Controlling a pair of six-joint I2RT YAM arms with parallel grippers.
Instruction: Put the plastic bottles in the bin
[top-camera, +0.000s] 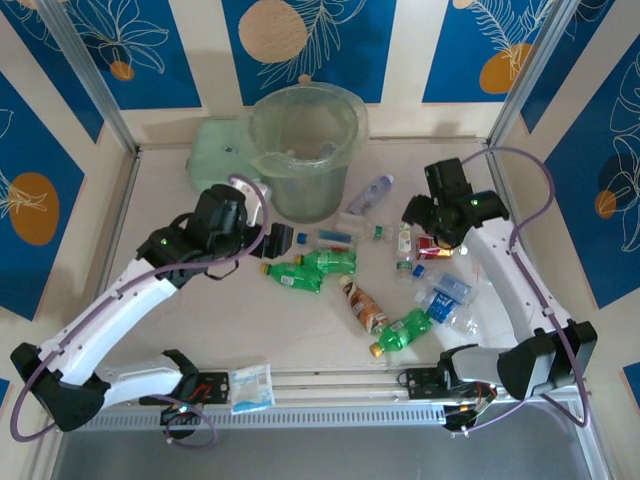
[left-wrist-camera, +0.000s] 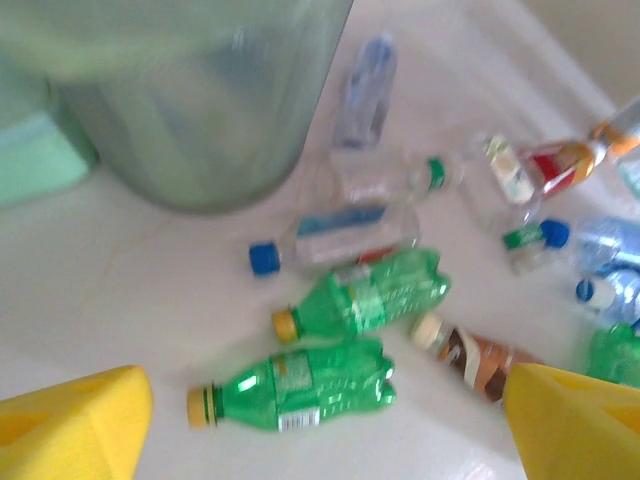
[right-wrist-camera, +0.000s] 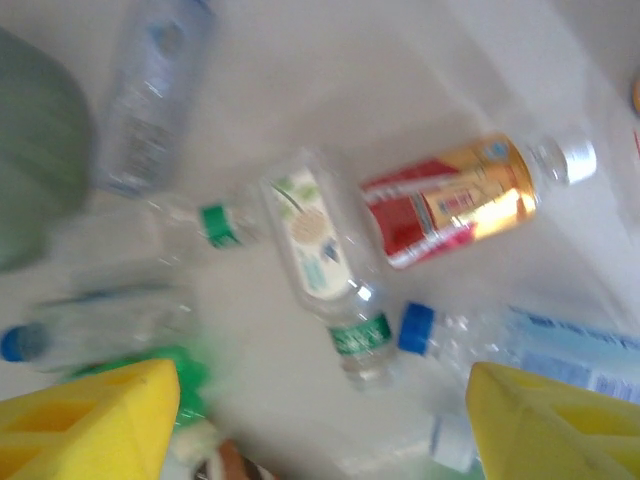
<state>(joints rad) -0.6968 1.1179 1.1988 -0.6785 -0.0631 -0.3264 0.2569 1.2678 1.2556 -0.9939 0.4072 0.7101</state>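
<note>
Left gripper (left-wrist-camera: 328, 372): jaws spread, empty, hovering over green bottles (left-wrist-camera: 300, 390) lying on table (top-camera: 160, 190). Bin (top-camera: 305, 185): upright, far centre, near them. Plastic bottles (top-camera: 365, 305) strewn on table, centre to right. Right gripper (right-wrist-camera: 320, 370): released, empty, above red-labelled bottle (right-wrist-camera: 450, 200) and clear green-capped bottle (right-wrist-camera: 320, 250) just beside it.

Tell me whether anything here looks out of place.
A flat blue-white packet lies alone at the near edge, beside the left arm's base, far from the bottles lying scattered before the bin.
</note>
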